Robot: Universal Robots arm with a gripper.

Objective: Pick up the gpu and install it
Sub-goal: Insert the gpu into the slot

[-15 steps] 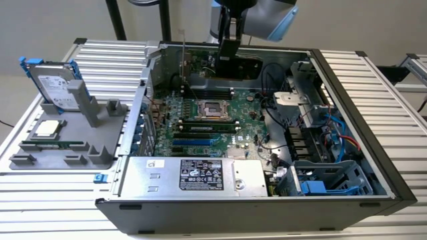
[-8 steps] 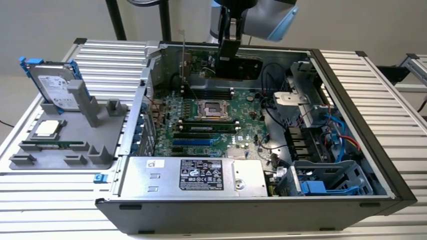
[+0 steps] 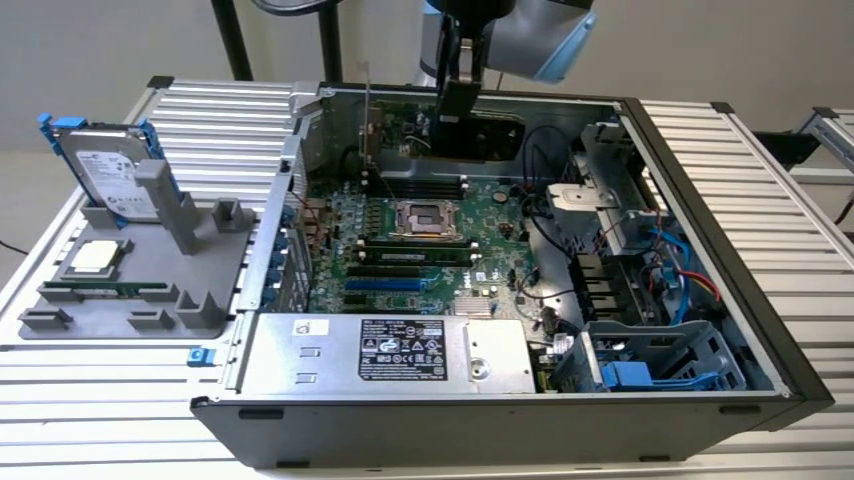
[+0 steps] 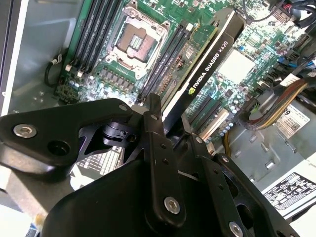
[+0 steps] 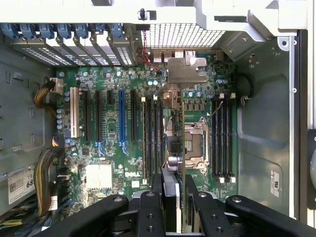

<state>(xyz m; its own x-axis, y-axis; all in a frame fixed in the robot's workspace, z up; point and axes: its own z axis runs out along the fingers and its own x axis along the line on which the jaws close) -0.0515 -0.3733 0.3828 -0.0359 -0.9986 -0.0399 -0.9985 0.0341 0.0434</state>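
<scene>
My gripper (image 3: 454,135) is shut on the gpu (image 3: 400,127), holding it on edge inside the open computer case, above the motherboard (image 3: 400,250). In the second wrist view the gpu (image 4: 207,64) shows its black cooler edge and green board, running away from the gripper (image 4: 170,123) over the memory slots beside the processor socket (image 4: 136,42). In the first wrist view the card (image 5: 180,123) appears edge-on between the fingers (image 5: 170,197), its silver bracket (image 5: 186,74) pointing at the case's rear slot openings. It hangs apart from the blue expansion slot (image 5: 121,116).
A grey holder (image 3: 174,300) at the exterior view's left carries a hard drive in a blue frame (image 3: 114,170), a processor (image 3: 96,257) and a memory stick (image 3: 107,290). Inside the case sit the power supply (image 3: 387,345), cable bundles (image 5: 47,173) and a drive cage (image 3: 654,360).
</scene>
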